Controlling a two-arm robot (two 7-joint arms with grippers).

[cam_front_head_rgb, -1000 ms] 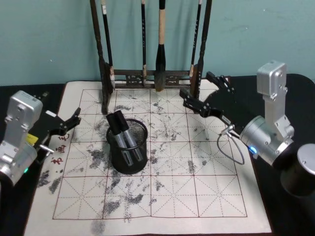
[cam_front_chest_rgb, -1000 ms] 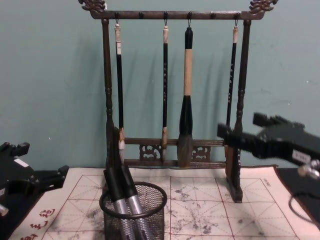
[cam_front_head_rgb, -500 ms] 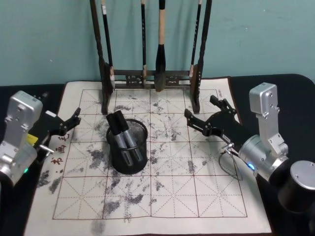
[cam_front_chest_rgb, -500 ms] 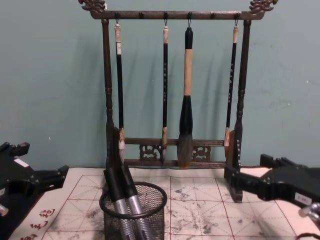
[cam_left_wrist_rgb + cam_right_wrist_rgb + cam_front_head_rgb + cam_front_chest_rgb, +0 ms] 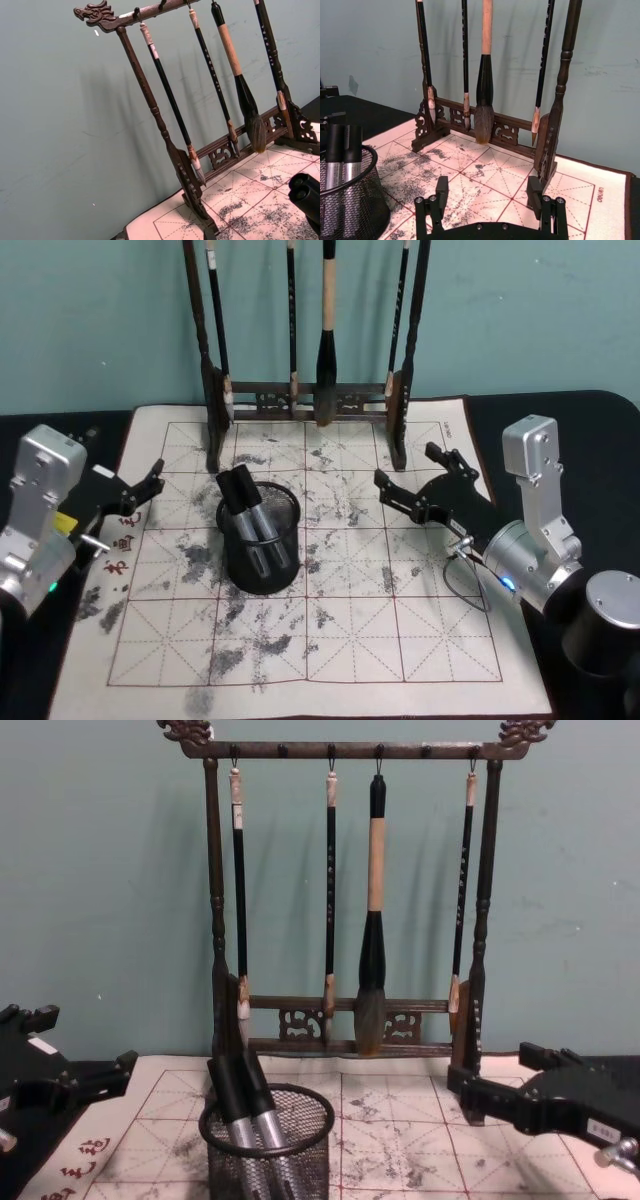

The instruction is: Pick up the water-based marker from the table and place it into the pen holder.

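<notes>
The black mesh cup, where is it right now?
In the head view the pen holder stands on the mat's left half, in front of the brush rack, with two markers inside. The left gripper is nearer than the right gripper.

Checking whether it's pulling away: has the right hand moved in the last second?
Yes. The right hand has drawn back toward the robot and lower, away from the brush rack post it was level with. It is open, over the mat.

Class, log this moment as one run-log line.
markers: inside black wire-mesh pen holder | right gripper: open, empty, above mat | left gripper: parked at mat's left edge
</notes>
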